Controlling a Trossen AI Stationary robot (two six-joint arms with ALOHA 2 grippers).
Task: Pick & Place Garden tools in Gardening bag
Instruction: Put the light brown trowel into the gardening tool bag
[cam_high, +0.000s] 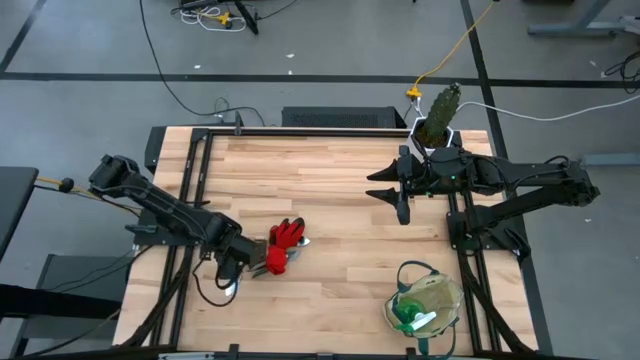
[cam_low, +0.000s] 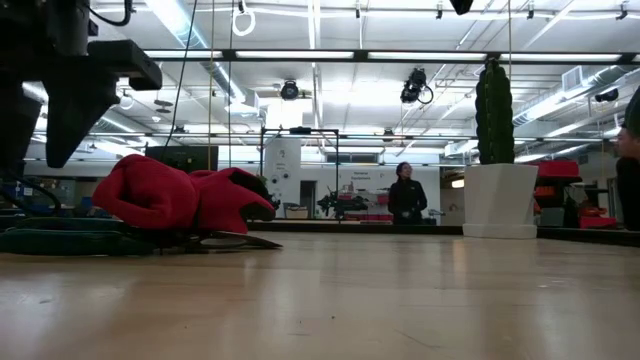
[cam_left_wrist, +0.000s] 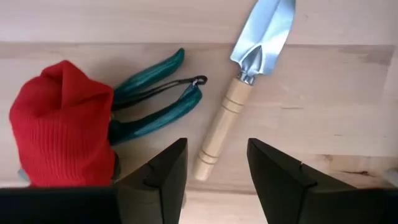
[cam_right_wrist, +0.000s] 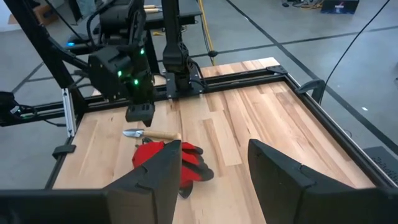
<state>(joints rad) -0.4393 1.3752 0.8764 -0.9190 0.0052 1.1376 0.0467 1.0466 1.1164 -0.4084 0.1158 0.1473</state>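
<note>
The trowel (cam_left_wrist: 219, 127) lies flat on the table, its wooden handle end between and below the fingers of my open left gripper (cam_left_wrist: 214, 180), which points down over it without touching. Beside it lie the green-handled pruners (cam_left_wrist: 158, 99), partly under the red gloves (cam_left_wrist: 62, 134). In the high view the gloves (cam_high: 285, 242) lie just right of my left gripper (cam_high: 235, 268). The gardening bag (cam_high: 455, 295) stands near the front right with a green-and-white spray bottle (cam_high: 408, 315) inside. My right gripper (cam_high: 398, 190) waits open, high over the table's right half.
A green cactus in a white pot (cam_high: 440, 118) stands at the far right corner, behind my right arm. Bare wood lies between the gloves and the bag. A person (cam_low: 405, 195) stands far off in the room beyond the table.
</note>
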